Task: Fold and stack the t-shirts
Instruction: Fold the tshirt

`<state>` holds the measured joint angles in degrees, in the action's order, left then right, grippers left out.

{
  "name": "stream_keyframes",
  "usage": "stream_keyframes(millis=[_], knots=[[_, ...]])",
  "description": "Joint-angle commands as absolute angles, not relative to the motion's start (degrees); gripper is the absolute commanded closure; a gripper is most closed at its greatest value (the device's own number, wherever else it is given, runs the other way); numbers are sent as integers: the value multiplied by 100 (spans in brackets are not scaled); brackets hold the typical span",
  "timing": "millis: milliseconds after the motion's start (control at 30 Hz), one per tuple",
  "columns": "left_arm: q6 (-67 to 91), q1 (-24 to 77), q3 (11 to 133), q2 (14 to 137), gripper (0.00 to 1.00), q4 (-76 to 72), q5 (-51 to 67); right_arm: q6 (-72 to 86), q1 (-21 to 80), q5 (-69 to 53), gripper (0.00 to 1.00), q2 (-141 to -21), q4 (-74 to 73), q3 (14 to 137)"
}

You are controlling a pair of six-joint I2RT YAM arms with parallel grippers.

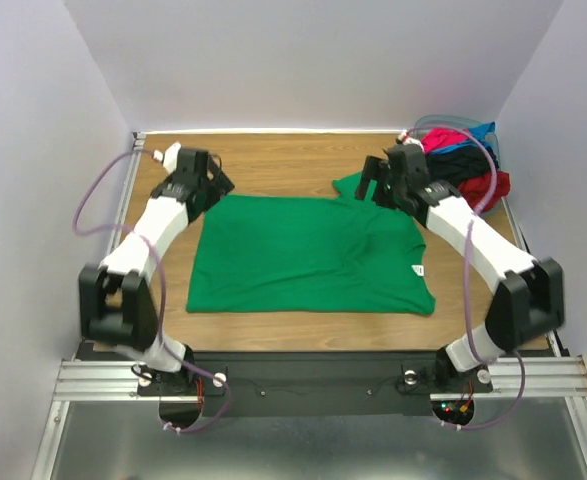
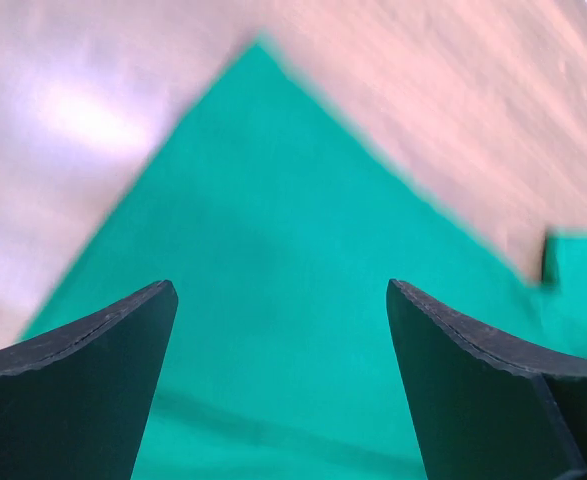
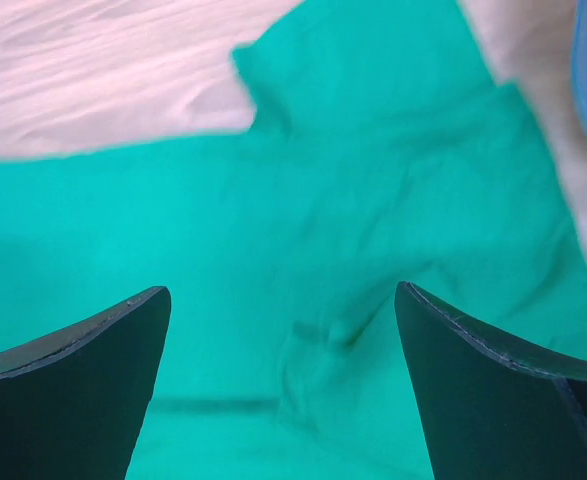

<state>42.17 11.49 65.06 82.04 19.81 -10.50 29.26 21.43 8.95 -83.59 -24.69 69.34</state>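
Covering the middle of the table [image 1: 273, 150], the green shirt [image 1: 303, 255] lies spread out flat and crosswise, smooth on its left half and creased on its right. One sleeve [image 1: 351, 185] sticks out from its far right edge, and a small white label [image 1: 416, 270] shows near its near right corner. Beyond the shirt's far right corner stands the bin [image 1: 485, 132], filled with the other shirts [image 1: 463, 165] in a loose heap of pink-red, black, blue and red.

The left gripper [image 1: 210, 182] hangs over the shirt's far left corner. Its jaws stand wide apart with nothing between them; the wrist view shows green cloth and bare table below. The right gripper [image 1: 375, 185] hangs over the shirt's far right edge, beside the sleeve, equally wide and empty. Neither gripper's fingertips touch the cloth.
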Motion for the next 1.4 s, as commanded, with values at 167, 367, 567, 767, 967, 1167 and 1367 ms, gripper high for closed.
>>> stream_keyframes(millis=[167,367,567,767,967,1167,1367], knots=[[3350,817,9576,11274,1,2847,-1344,2199,1925,2109,0,-10526,-2408,9104],[3296,765,10659,12304,7,3164,-1529,1767,1793,2197,0,-11512,-2408,10219],[3357,765,10776,12796,16,3269,-1643,1618,1600,2320,0,-12435,-2408,11187],[3454,773,10442,12832,19,3217,-1592,1389,1573,2522,0,-13235,-2408,12198],[3480,826,10178,12779,39,3050,-1477,1248,1582,2725,0,-14008,-2400,12840],[3463,844,10169,12832,89,3076,-1450,1222,1573,2628,0,-14580,-2399,13279],[3358,861,10090,12648,100,2998,-1424,1135,1565,2532,10,-15011,-2382,13517]])
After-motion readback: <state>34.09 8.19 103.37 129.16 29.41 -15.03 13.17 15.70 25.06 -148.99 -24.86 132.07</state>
